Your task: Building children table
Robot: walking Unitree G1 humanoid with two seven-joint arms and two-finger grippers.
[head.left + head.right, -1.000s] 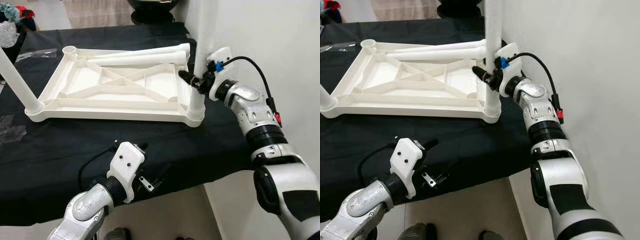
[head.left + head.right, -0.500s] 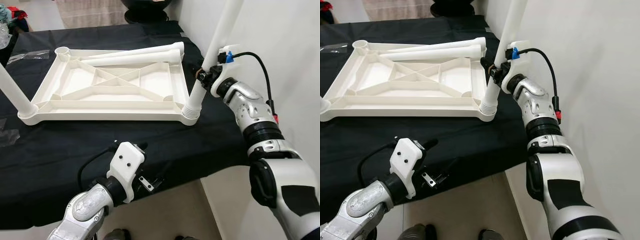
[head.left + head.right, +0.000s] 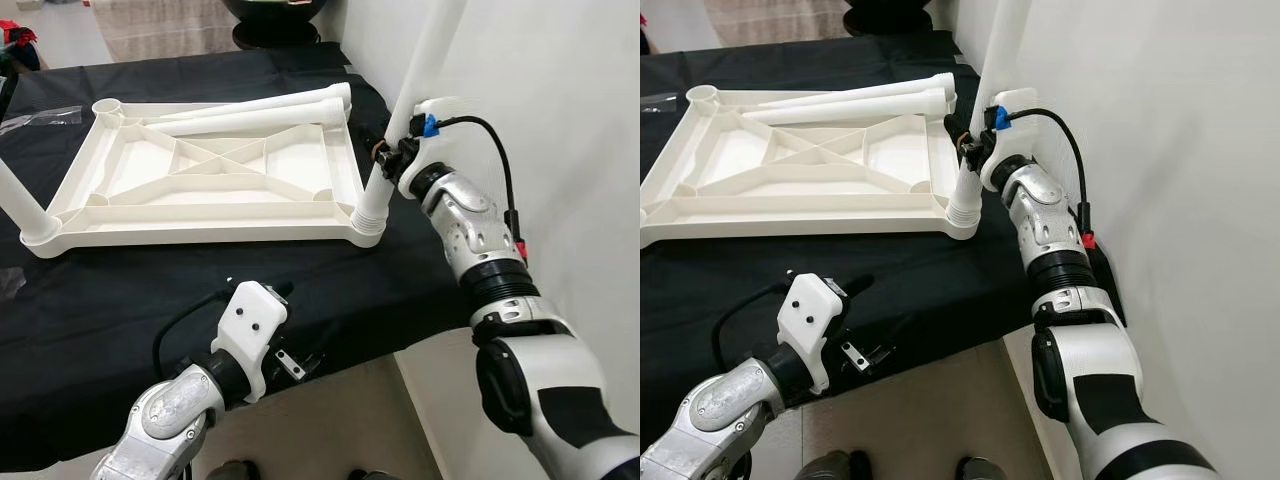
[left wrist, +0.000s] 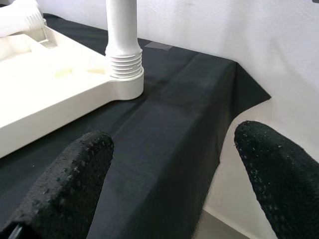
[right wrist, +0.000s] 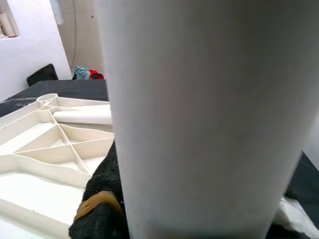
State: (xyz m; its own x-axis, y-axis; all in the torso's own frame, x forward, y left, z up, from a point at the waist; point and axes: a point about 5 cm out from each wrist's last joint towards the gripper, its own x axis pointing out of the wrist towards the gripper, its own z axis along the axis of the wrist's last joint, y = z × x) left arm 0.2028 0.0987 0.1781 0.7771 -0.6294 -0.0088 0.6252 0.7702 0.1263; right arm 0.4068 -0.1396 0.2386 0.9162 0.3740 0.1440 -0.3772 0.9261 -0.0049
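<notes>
The white tabletop (image 3: 200,228) lies upside down on a black cloth. At its near right corner a white leg (image 3: 415,80) stands in the threaded socket and leans to the right, toward the wall. My right gripper (image 3: 385,155) is shut on this leg low down, and the leg (image 5: 199,114) sits close in front of the right wrist camera. Another leg (image 3: 20,195) stands in the near left corner. Two loose legs (image 3: 260,105) lie across the far side of the tabletop. My left gripper (image 4: 169,164) is open and holds nothing, low at the table's front edge, pointing toward the corner leg (image 4: 122,35).
A white wall (image 3: 560,100) runs close along the table's right edge. The black cloth (image 3: 120,300) hangs over the front edge, with floor below it. A dark round object (image 3: 280,12) stands behind the table. Clear plastic wrap (image 3: 35,118) lies at the far left.
The corner leg, upright a second ago, now leans to the right with my right gripper still on it. The camera has shifted slightly. My left arm has stayed put.
</notes>
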